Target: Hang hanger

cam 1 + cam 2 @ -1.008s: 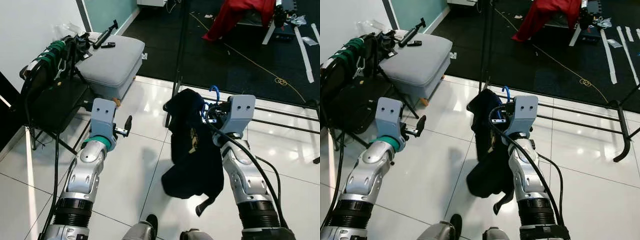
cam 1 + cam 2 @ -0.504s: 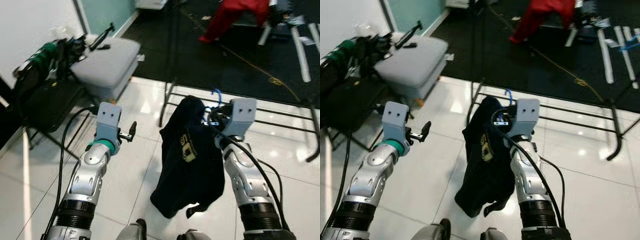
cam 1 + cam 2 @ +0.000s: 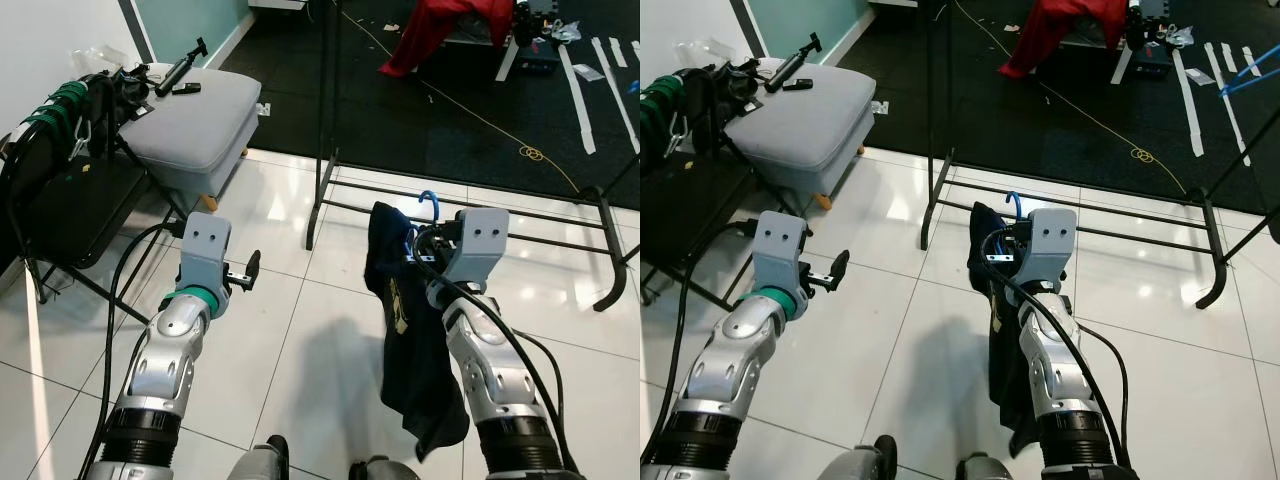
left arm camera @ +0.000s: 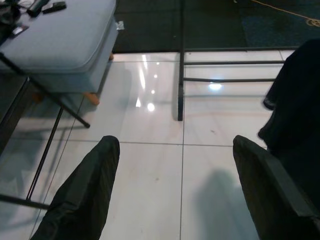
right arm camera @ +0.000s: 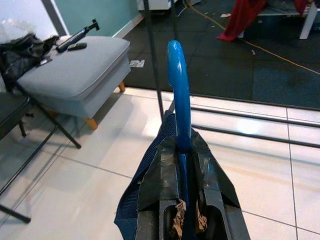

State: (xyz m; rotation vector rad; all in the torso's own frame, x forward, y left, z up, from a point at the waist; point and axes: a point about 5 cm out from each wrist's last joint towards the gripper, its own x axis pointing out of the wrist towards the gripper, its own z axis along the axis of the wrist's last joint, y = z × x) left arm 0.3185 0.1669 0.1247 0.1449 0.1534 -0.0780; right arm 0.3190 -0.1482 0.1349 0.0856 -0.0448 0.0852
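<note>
A blue hanger hook (image 3: 430, 200) sticks up from my right gripper (image 5: 180, 150), which is shut on the hanger's neck. A dark garment (image 3: 405, 330) with a pale print hangs from the hanger in front of my right forearm, down to near the floor. The black clothes rack stands just beyond: its upright post (image 3: 325, 110) rises at the middle and its low base rails (image 3: 520, 225) run right across the white tiles. My left gripper (image 3: 250, 270) is held out over the tiles at the left, open and holding nothing (image 4: 175, 145).
A grey padded ottoman (image 3: 195, 115) stands at the back left with small black gear on it. A black folding chair (image 3: 60, 190) loaded with cables and bags is at the far left. Red cloth (image 3: 440, 30) and a yellow cord (image 3: 500, 125) lie on the dark carpet beyond.
The view has barely changed; the rack's base still lies ahead and to the right. The garment has turned and now hangs narrower beside my right forearm. Both grippers keep their states.
</note>
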